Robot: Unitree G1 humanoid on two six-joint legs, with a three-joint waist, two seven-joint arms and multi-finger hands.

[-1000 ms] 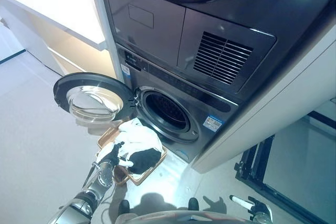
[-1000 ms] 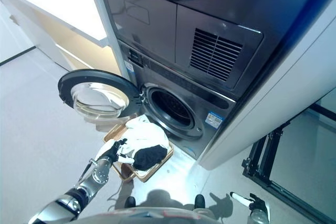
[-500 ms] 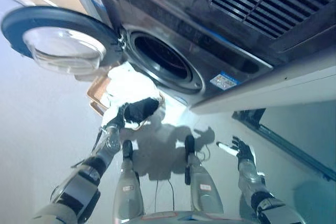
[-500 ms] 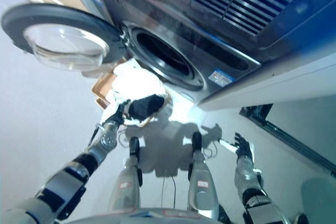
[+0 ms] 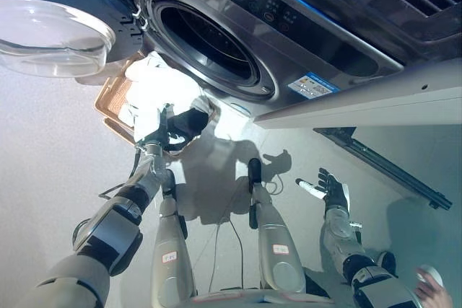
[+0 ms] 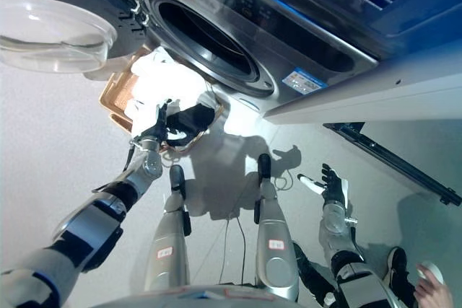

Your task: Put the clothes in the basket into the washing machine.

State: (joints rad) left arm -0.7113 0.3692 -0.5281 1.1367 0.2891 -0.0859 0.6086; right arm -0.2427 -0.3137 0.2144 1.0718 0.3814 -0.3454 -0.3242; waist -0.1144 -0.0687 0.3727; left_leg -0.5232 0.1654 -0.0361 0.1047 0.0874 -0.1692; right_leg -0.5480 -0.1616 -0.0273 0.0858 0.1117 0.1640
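Below the open drum, on the pale floor (image 5: 50, 164): one woven basket (image 6: 119, 95), tan, set just in front of the washing machine (image 5: 303, 41) and partly under its swung-out door (image 5: 50, 30).

Contents of basket: clothes, a heaped white garment (image 5: 155, 88) and a black garment (image 6: 191, 117) lying at the near edge, the white pile reaching up to the lower rim of the drum opening (image 5: 206, 41).

My left hand (image 6: 155, 131): at the basket's near edge, touching the white cloth beside the black piece; I cannot tell whether its fingers grasp any cloth, as they are lost against the fabric.

My right hand (image 6: 328, 185): low at the right, well apart from the basket, fingers spread and relaxed, holding nothing.

Door: round, glass-centred, hinged at the left of the opening, standing wide and overhanging the basket's far left side.

Surroundings: label sticker (image 5: 312, 84) on the machine's front, right of the drum; dark metal frame (image 5: 375, 164) on the floor at right; a person's hand (image 5: 433, 286) at the lower right corner.
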